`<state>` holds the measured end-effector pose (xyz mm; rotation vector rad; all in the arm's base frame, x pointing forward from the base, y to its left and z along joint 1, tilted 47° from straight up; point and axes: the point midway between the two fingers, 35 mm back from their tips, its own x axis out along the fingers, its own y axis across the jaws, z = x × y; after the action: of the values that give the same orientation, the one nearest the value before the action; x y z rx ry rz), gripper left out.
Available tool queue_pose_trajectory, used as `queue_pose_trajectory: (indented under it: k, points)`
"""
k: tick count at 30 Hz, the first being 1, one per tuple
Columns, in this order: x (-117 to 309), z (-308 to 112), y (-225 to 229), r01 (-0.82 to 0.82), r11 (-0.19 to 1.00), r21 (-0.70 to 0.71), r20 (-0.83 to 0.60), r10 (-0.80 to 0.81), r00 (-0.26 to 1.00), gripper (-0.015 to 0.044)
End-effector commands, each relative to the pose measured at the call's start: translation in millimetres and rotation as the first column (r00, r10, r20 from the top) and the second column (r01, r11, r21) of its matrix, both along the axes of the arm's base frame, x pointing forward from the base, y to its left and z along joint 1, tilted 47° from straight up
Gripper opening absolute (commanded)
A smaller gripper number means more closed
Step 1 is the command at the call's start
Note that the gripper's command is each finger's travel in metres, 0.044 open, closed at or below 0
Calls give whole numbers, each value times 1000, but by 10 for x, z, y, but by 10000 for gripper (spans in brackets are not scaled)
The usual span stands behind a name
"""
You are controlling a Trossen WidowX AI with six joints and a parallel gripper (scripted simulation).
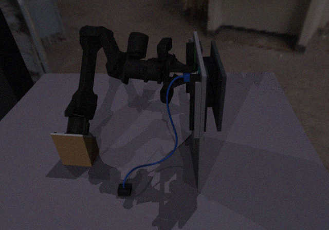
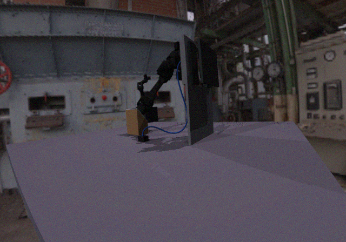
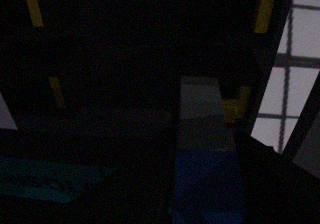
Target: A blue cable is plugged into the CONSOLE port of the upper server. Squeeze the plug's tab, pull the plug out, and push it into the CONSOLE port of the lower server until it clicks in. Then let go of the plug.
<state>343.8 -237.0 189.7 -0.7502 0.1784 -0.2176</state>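
Plug (image 1: 186, 77) (image 3: 206, 181) points lengthwise toward the upright panel (image 1: 197, 108) (image 2: 186, 94).

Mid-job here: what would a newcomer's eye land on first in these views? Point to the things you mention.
Probably the bright blue cable (image 1: 175, 132) (image 2: 183, 100), curving from a small black block (image 1: 124, 190) (image 2: 142, 138) on the table up to the tall upright panel (image 1: 197, 111) (image 2: 188, 113). Next, the orange-tan block (image 1: 73, 150) (image 2: 132, 122) at the arm's foot. In the wrist view, the blue plug (image 3: 207, 184) sits between the dark gripper fingers.

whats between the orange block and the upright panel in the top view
In the top view, the black cable block and part of the blue cable lie between them, with the arm reaching across above.
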Motion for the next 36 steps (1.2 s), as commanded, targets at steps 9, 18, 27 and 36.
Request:
queue_pose_trajectory:
  k: [9, 18, 27, 36]
  points:
    - [-79, -10, 4, 0, 1000, -1, 1, 0, 1000, 0]
    - [-131, -17, 8, 0, 1000, -1, 1, 0, 1000, 0]
    - [-181, -24, 11, 0, 1000, -1, 1, 0, 1000, 0]
    - [-233, -31, 14, 0, 1000, -1, 0, 0, 1000, 0]
